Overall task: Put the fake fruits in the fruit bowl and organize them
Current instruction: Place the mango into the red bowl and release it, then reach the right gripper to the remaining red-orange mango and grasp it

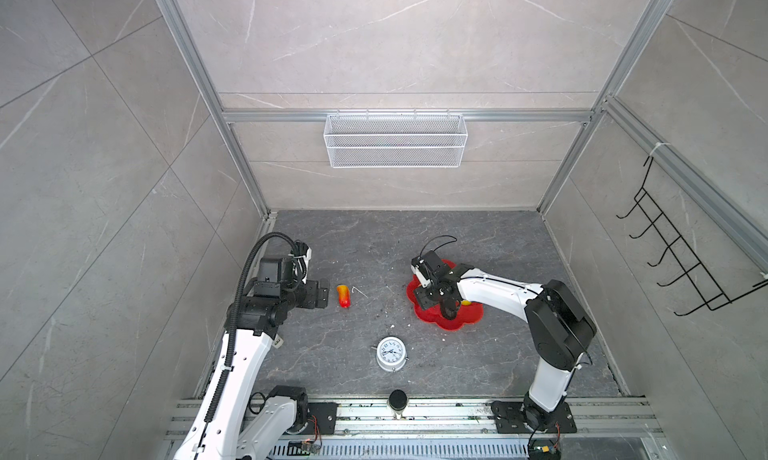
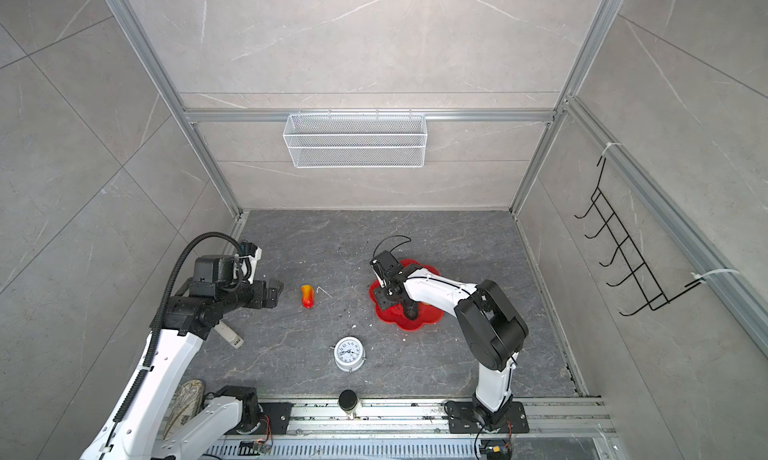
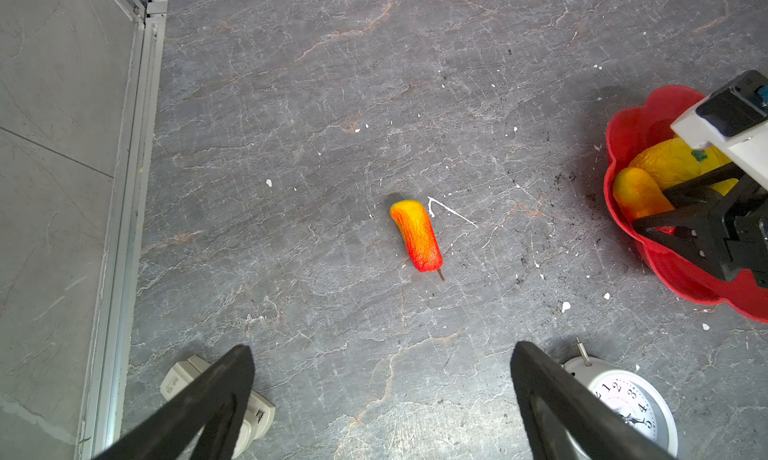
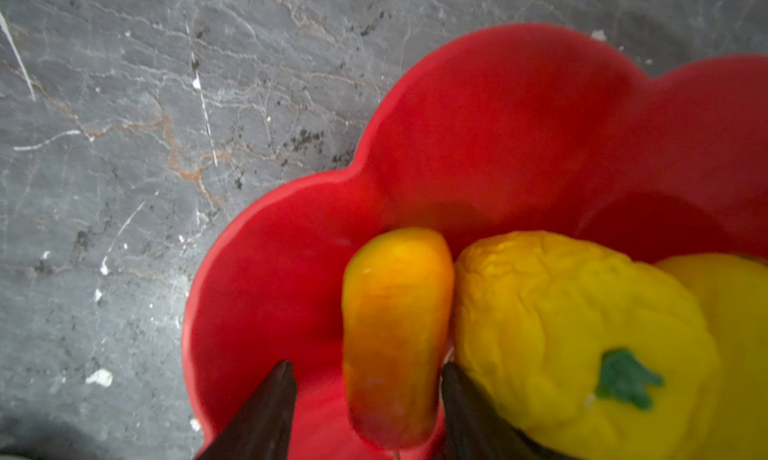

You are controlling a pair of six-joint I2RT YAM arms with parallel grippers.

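The red scalloped fruit bowl (image 1: 469, 317) (image 4: 498, 125) sits right of centre on the grey floor. In it lie a round yellow fruit with a green stem (image 4: 561, 312) (image 3: 673, 158), an orange-red oblong fruit (image 4: 395, 304) (image 3: 638, 192), and part of another yellow fruit (image 4: 739, 312). My right gripper (image 4: 369, 365) (image 1: 449, 308) reaches down into the bowl, open, its fingers either side of the oblong with a gap on one side. A second orange-red oblong fruit (image 1: 343, 296) (image 3: 415, 242) lies on the floor. Just left of it my left gripper (image 3: 382, 348) (image 1: 322, 291) is open and holds nothing.
A white alarm clock (image 1: 391, 354) stands on the floor in front of the bowl. A beige device (image 2: 230, 335) lies near the left arm. A white wire basket (image 1: 395, 140) hangs on the back wall, a black hook rack (image 1: 685, 250) on the right wall. A black cylinder (image 1: 398, 399) stands at the front rail.
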